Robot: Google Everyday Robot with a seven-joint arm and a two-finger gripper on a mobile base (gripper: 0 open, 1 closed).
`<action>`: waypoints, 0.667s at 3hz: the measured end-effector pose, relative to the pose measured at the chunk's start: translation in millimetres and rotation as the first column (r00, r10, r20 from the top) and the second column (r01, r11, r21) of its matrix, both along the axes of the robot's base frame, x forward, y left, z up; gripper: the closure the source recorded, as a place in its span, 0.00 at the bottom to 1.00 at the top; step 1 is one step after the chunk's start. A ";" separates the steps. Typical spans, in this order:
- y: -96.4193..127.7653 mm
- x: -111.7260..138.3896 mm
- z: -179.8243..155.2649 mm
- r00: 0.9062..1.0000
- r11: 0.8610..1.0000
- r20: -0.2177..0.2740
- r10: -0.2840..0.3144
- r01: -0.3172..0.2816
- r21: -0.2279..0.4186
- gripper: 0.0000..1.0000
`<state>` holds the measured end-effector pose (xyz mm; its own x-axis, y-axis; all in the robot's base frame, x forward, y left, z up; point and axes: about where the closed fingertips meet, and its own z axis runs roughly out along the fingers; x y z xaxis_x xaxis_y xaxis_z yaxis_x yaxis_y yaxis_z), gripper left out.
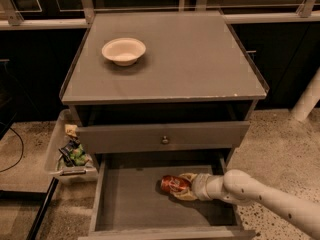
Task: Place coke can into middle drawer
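One main risk lies with the coke can (173, 184) itself. It is tipped on its side, low over the grey floor of the middle drawer (131, 204) and right of centre, with the tool (188, 186) opening about its right-hand end. Whether the can already touches the floor I cannot tell. Being round and on its side, it is likely to roll once the tool lets go (toward the drawer's front lip or its back, depending on any tilt), though the low walls should keep it inside. A second hazard is the release: if the tool opens only a little before drawing away, it may drag the can along or flick it out of place. Third, the closed drawer front (200, 134) with its small knob (164, 140) hangs just above the back of the open drawer, so lifting the arm straight up too soon could knock the wrist against it. Well apart, the white bowl (123, 50) on the table (200, 69) and the clutter-filled bin (56, 160) at the left pose no concern
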<state>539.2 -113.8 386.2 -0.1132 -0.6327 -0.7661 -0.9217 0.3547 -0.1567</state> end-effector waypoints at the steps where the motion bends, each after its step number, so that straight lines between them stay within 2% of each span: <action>1: 0.0 0.0 0.0 1.000 1.000 0.000 0.000 0.000 0.000 0.36; 2: 0.1 0.0 0.0 1.000 1.000 0.000 0.000 0.000 0.000 0.12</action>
